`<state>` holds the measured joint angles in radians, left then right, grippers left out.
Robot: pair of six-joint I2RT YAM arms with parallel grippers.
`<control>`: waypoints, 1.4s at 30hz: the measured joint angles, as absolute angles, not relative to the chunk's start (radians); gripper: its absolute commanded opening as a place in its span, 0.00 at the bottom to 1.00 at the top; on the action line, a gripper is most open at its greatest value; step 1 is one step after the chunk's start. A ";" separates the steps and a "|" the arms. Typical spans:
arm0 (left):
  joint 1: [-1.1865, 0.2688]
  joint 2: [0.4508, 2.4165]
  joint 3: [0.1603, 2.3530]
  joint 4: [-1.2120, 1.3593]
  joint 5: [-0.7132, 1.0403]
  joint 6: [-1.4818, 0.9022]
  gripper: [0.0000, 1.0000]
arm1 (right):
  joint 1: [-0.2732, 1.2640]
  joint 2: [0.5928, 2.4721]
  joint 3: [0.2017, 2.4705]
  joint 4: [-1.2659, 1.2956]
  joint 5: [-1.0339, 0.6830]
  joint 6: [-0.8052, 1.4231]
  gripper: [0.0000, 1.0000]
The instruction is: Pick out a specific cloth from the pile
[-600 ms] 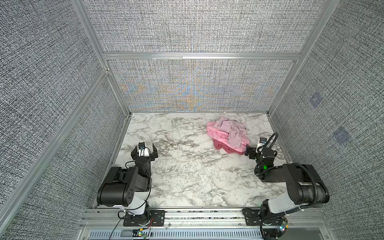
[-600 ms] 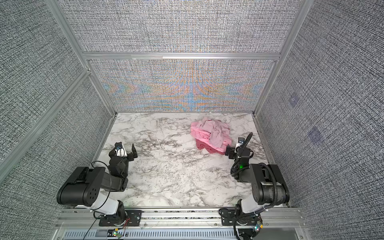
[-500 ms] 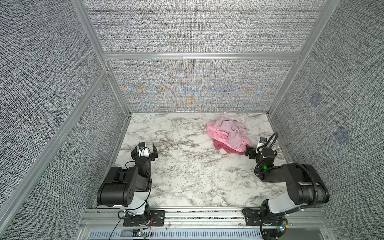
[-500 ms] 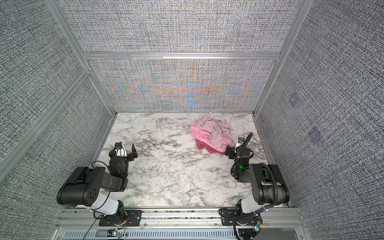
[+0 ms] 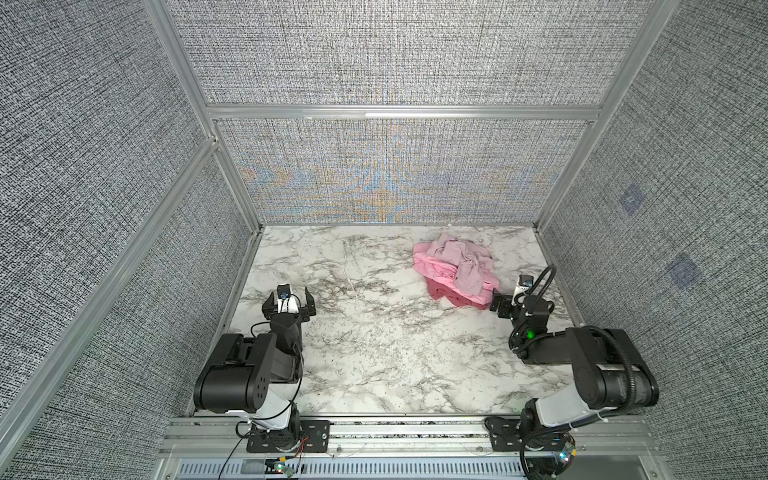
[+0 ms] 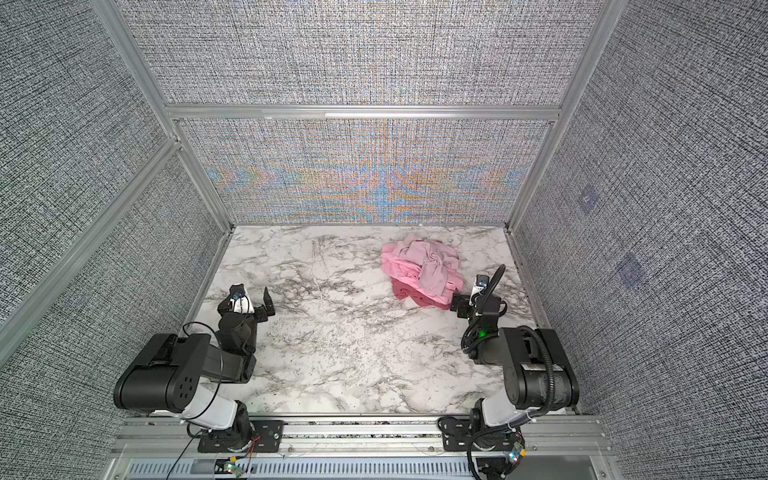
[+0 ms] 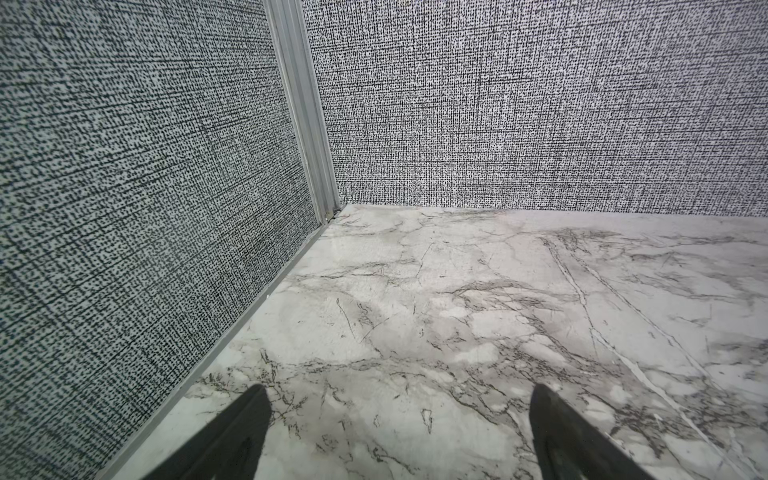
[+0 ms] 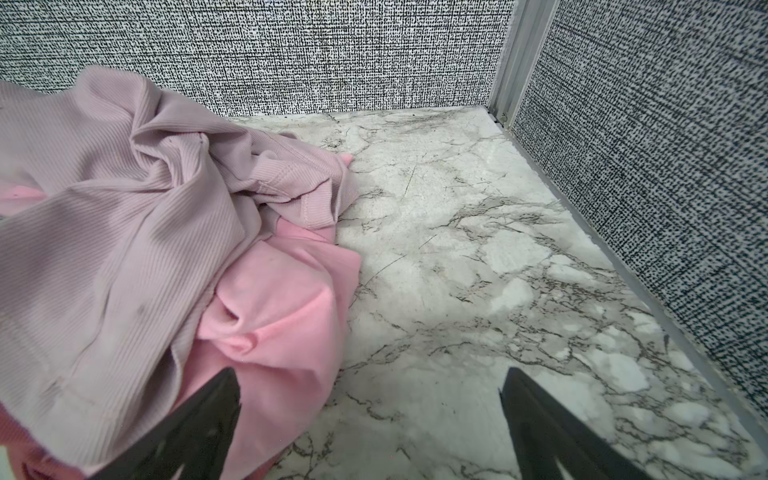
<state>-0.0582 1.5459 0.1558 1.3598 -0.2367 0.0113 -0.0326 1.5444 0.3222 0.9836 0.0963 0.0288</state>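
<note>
Dusty rose-red thin fabric cloth (image 5: pixel 446 298) lies under the heaped pink cloth pile (image 5: pixel 457 262) near the white marble desk's (image 5: pixel 374 353) far right corner. Only its near strip shows, running along the front edge; true axis hidden. I see right gripper (image 8: pixel 370 372) spread wide at pile's edge, left gripper (image 7: pixel 399 388) spread, empty.

The light is bright, even and soft, falling from overhead; the marble tabletop (image 5: pixel 374 353) carries only faint shadows beside the arms (image 5: pixel 249 374). In both top views the back wall (image 5: pixel 395 174) at twelve o'clock shimmers with rainbow moiré, and the frame posts (image 5: pixel 178 62) splay toward ten and two. The fingers (image 7: pixel 232 432) of the left gripper (image 7: pixel 397 386) look as sharp as the pile (image 8: pixel 124 232).
</note>
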 measured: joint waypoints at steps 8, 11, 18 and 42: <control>-0.058 1.546 0.156 1.359 -0.237 0.019 0.99 | -0.033 1.544 0.322 0.984 0.096 0.028 0.99; -0.058 1.546 0.156 1.359 -0.237 0.019 0.99 | -0.033 1.544 0.322 0.984 0.096 0.028 0.99; -0.058 1.537 0.156 1.356 -0.236 0.019 0.91 | -0.033 1.543 0.322 0.983 0.096 0.028 0.99; -0.179 0.970 0.479 0.414 -0.210 -0.222 0.75 | 0.551 1.535 0.910 -0.017 0.241 0.212 0.42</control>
